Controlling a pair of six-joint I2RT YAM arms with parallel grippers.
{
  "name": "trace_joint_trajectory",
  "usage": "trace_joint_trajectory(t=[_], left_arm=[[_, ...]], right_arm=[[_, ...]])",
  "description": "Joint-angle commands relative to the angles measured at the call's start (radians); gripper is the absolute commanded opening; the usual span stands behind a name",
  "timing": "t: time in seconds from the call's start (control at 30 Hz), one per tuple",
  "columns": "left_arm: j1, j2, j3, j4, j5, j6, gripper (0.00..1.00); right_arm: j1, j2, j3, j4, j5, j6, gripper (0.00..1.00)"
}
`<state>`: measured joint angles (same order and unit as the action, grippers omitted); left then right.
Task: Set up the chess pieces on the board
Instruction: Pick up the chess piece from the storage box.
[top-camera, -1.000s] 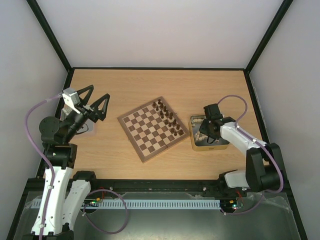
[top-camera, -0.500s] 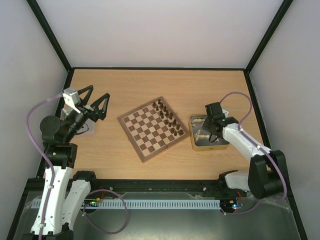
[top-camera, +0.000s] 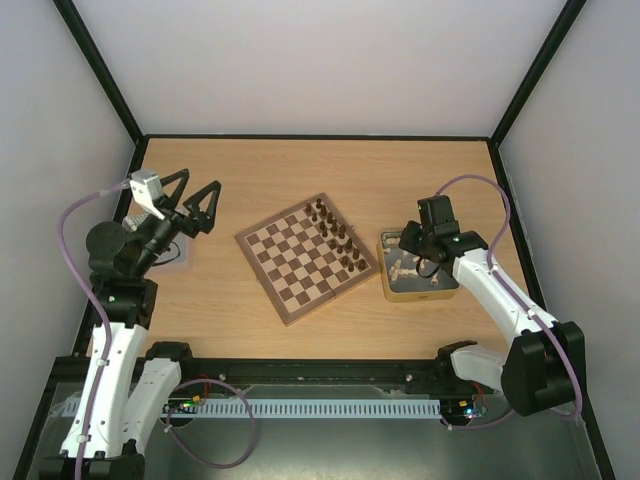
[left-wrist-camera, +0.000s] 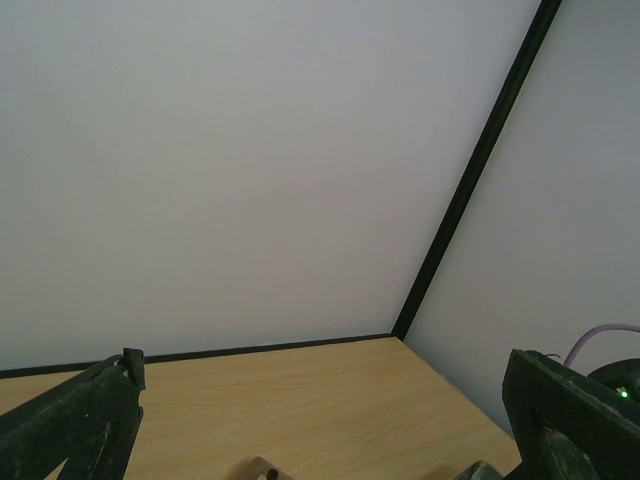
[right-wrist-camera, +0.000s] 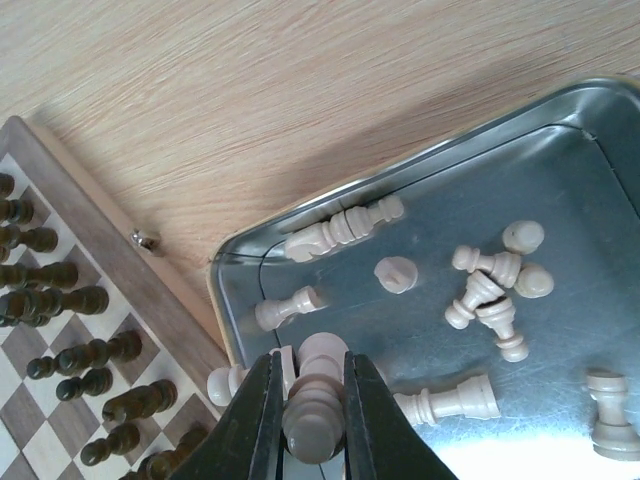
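Observation:
My right gripper (right-wrist-camera: 308, 392) is shut on a cream chess piece (right-wrist-camera: 324, 350), held upright between both fingers over the left end of the metal tin (right-wrist-camera: 570, 190). Several more cream chess pieces (right-wrist-camera: 482, 292) lie loose in the tin. In the top view the right gripper (top-camera: 408, 244) hangs over the tin's (top-camera: 420, 297) far-left corner, just right of the board (top-camera: 300, 262). Only dark chessmen (top-camera: 338, 238) stand on the board, along its right side. My left gripper (top-camera: 190, 206) is raised over the table's left side, open and holding nothing.
The board's wooden rim (right-wrist-camera: 95, 245) with a small metal latch (right-wrist-camera: 147, 238) lies close to the tin's left wall. Dark chessmen (right-wrist-camera: 70, 300) crowd the squares nearest it. The left wrist view shows the back wall, a black corner post (left-wrist-camera: 470, 180) and bare tabletop.
My right gripper shut on a cream piece in the tin and drew back toward the tin's far-left corner. The left arm shifted slightly, still open.

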<state>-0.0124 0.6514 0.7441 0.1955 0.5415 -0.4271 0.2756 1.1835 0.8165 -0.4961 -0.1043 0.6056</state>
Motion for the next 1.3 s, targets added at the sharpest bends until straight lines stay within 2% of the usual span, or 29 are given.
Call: trace_joint_trajectory(t=[0.0,0.13,0.23,0.47,0.67,0.8,0.97,1.27], left_arm=[[-0.004,0.028,-0.003,0.029,0.02,-0.037,1.0],[-0.029,0.091,-0.03,0.074,0.078,-0.133,1.0],[-0.103,0.184,-0.048,0.092,0.083,-0.201,1.0],[-0.503,0.454,-0.022,0.172,-0.07,-0.258,0.95],[-0.674,0.759,0.081,0.32,-0.056,-0.4,0.8],[-0.735,0.916,0.149,0.433,0.012,-0.487,0.74],[-0.757,1.036,0.184,0.594,0.052,-0.615,0.69],[-0.773,1.13,0.257,0.542,0.058,-0.643,0.5]], right_arm=[[0.007,-0.015,0.029,0.001,-0.053,-0.031,0.02],[0.007,-0.027,0.026,0.007,-0.096,-0.039,0.02],[0.008,-0.047,0.021,0.007,-0.092,-0.034,0.02],[0.008,-0.092,-0.001,0.037,-0.178,0.02,0.02],[0.007,-0.207,-0.061,0.128,-0.299,0.173,0.02],[0.007,-0.253,-0.093,0.185,-0.346,0.242,0.02],[0.007,-0.267,-0.113,0.212,-0.396,0.266,0.02],[0.007,-0.259,-0.11,0.22,-0.404,0.26,0.02]])
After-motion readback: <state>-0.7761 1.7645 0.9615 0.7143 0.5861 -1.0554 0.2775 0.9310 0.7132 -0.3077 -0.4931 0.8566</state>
